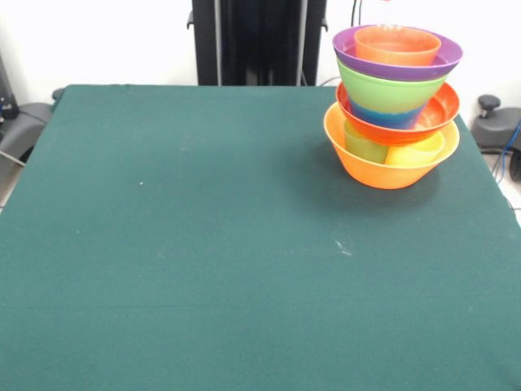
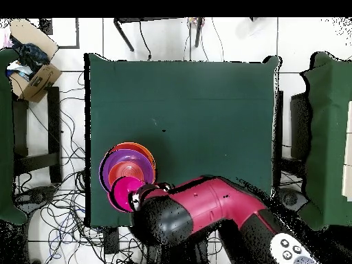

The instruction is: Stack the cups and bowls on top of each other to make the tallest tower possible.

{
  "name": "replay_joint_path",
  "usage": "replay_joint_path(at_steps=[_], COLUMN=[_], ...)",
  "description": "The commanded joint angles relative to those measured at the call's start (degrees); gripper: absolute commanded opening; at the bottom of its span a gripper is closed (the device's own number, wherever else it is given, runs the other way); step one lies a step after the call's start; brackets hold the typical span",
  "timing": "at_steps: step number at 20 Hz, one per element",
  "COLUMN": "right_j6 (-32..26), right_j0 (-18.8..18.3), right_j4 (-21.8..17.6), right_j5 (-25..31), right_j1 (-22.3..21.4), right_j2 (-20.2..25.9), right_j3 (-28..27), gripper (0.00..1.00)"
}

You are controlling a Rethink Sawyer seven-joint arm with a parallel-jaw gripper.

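Plainly somewhere at the arm's [image 2: 206, 213] end in the overhead view, the claw [image 2: 143, 196] is clenched, grasping a bowl. Just beside it, seen from above only: a small pink bowl [image 2: 126, 192], over the tower's edge, carried, not yet resting. Beneath, at the desk's [image 1: 203, 244] corner nearest the robot: the tower [image 1: 393, 106]. From the bottom up in the front view: big orange bowl [image 1: 383, 167] holding a green cup [image 1: 364, 145] and a yellow cup [image 1: 415, 153] side by side, then red-orange bowl [image 1: 435, 110], a blue piece [image 1: 383, 116], lime green bowl [image 1: 391, 94], purple bowl [image 1: 358, 53] and small orange bowl [image 1: 396, 45] on top. Probably light, stiff, slick thin plastic, liable to slide or tip; best pinched at a rim and lowered gently. Layers legible from the front alone; nothing pink there, and no claw.
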Motion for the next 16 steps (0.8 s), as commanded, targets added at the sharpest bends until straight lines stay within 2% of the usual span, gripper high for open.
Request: replay_joint_path(at_steps=[1, 16], right_j6=[4.5, 4.5], right_j0=[4.7, 10.0], right_j4=[-2.3, -6.9], right_j5=[-0.4, -3.1], right_j1=[0.6, 1.6], right_j2=[-5.0, -13.9], right_j3=[2.8, 1.0], gripper=[0.00, 0.00])
